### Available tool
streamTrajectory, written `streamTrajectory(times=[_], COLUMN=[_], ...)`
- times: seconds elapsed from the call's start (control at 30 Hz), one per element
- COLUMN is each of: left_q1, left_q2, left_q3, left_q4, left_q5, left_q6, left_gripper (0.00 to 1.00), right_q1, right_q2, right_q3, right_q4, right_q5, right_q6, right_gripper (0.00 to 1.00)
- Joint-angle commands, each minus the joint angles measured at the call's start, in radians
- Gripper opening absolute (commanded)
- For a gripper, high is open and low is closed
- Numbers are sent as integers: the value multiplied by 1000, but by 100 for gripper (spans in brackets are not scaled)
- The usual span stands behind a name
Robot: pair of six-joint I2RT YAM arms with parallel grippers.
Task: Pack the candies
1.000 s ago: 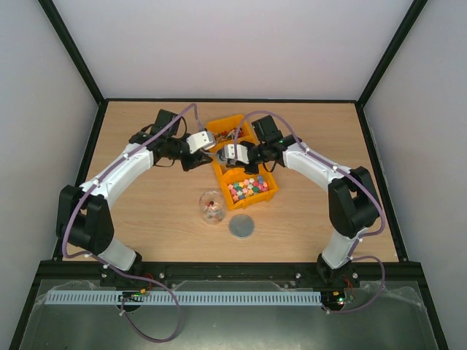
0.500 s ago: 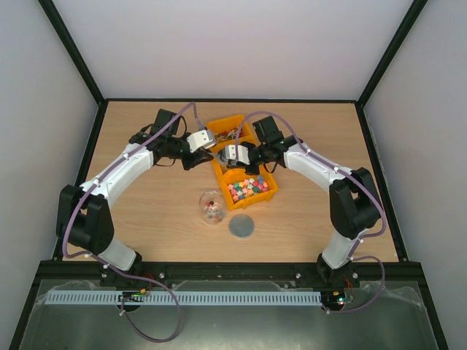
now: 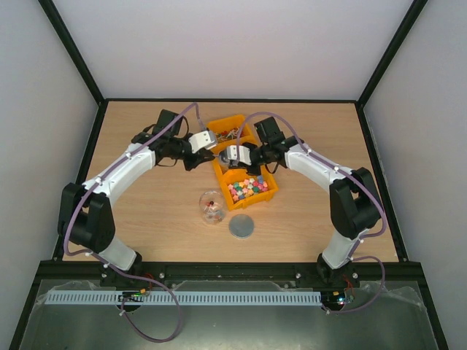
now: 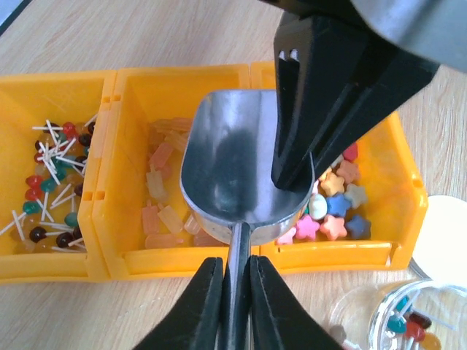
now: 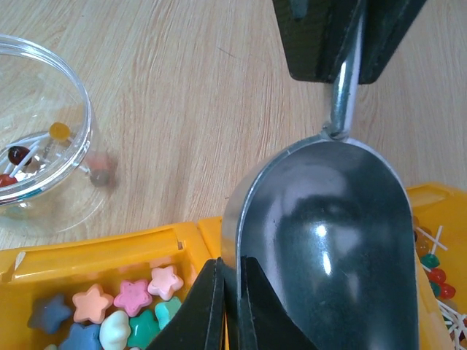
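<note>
The candies lie in a yellow three-part tray [image 3: 273,191]: red, white and dark stick sweets [image 4: 51,175], amber pieces [image 4: 157,197] and pastel stars [image 4: 332,211]. Over the middle compartment hangs an empty silver metal scoop [image 4: 233,168]. My left gripper [image 4: 237,266] is shut on its thin handle. My right gripper [image 5: 232,270] is shut on the rim of the scoop's bowl [image 5: 336,240]. In the top view both grippers meet at the scoop [image 3: 222,155] above the tray.
A clear round container [image 3: 211,208] with a few stick sweets inside stands on the wooden table just in front of the tray. A grey round disc [image 3: 241,226] lies to its right. Black frame rails border the table.
My left gripper is closed on the scoop's handle. Both arms and the scoop have hardly shifted.
</note>
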Motion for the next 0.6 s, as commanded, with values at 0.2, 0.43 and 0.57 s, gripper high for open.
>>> streamTrajectory(times=[0.2,0.43,0.57], left_q1=[-28,20,21], left_q2=[4,6,-4], left_q3=[6,70,92], left_q4=[12,-95,-133], left_q5=[16,-66,-145], left_q6=[-56,-68,-74], left_gripper=[2,2,2], right_q1=[-13,-80,-98], right_q2=[-48,-122,-143], right_q3=[-30,-49,-47], right_q4=[75,100,53], right_q5=[69,151,286], right_q6=[135,399,586], right_gripper=[47,92,93])
